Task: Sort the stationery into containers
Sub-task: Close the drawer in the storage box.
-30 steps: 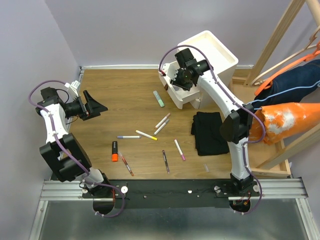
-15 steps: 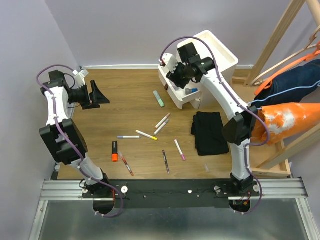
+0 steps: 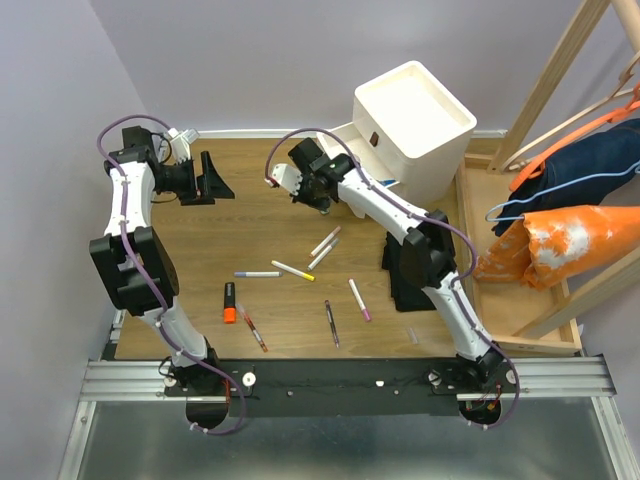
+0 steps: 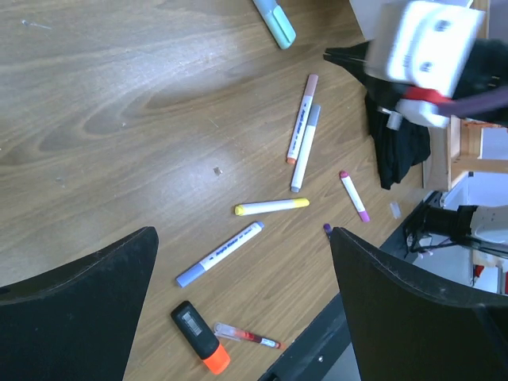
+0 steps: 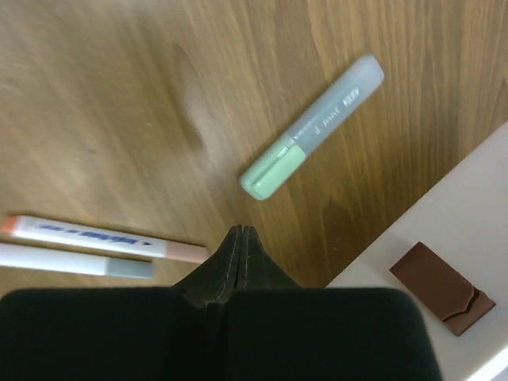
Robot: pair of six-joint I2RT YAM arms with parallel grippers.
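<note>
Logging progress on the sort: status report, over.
Left gripper jaws open, empty. Right gripper jaws shut, empty, by pale-green plastic highlighter. Other pens loose on wooden table. Nothing blocking.

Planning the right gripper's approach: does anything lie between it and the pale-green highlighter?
No: in the right wrist view only bare wooden tabletop separates the right gripper from the pale-green plastic highlighter.

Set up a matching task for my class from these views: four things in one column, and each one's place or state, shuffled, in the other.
Column one:
1. left gripper
2. right gripper
3. orange highlighter
4. green highlighter

Column two:
A. jaws shut
B. near the white drawer
C. jaws wide open
D. beside the red-tipped pen

Pairs: 1-C, 2-A, 3-D, 4-B
</note>
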